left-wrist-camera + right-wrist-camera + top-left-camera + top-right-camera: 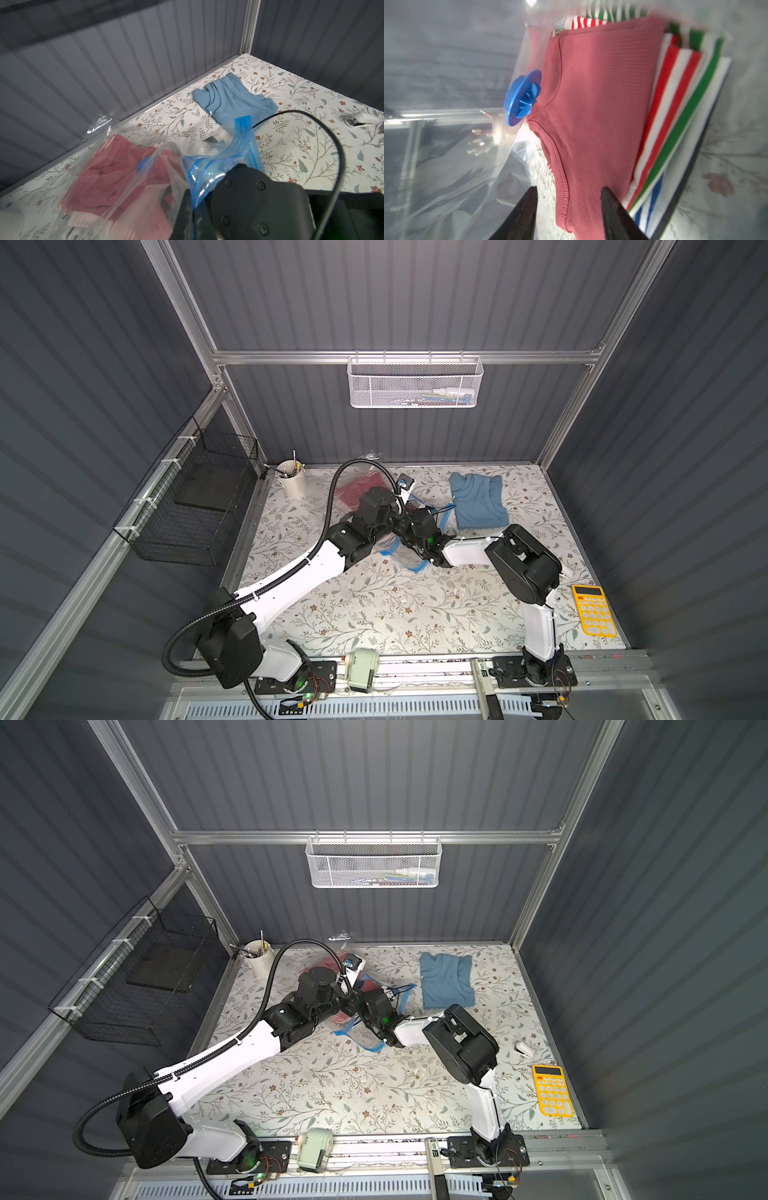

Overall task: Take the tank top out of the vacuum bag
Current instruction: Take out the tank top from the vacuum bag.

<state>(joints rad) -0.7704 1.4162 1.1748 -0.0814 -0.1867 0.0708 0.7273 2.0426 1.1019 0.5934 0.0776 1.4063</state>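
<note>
Both my top views hang high over the six o'clock edge, looking steeply down toward twelve and sharing the whole table [374, 614]. My left wrist camera looks low toward two o'clock, over the vacuum bag [218, 160] to the blue shirt [234, 99]. My right wrist camera sits inside the bag, close on the tank top [602, 104], facing ten.

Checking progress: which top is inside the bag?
The pink top, under the clear plastic of the bag; the blue top lies uncovered on the table.

Clear, glossy, crinkled plastic: vacuum bag [456, 182]. Matt, fine-ribbed pink cloth: tank top [591, 104]. Smooth moulded blue plastic: valve cap [521, 97].
</note>
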